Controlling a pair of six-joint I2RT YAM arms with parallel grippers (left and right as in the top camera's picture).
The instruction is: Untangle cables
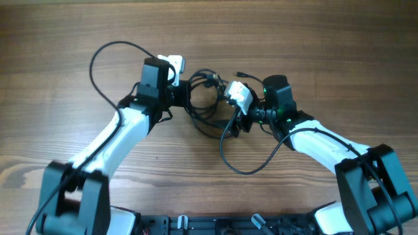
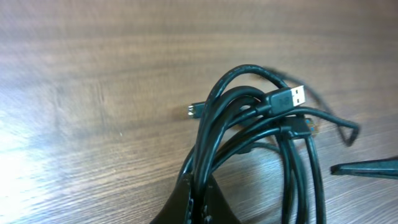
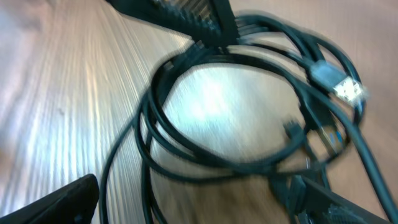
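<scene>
Left gripper [image 2: 198,198] pinches the cables [image 2: 205,140] at 6 o'clock; right gripper [image 3: 186,186] spread. We should hold firm, bring the cables to the right gripper and let it close on them before the left lets go.

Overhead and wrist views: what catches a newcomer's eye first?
A tangle of black cables hangs mid-frame above the wooden table. The left hand is pinched shut on it, with a silver USB plug sticking out. The right hand faces it, open.
</scene>
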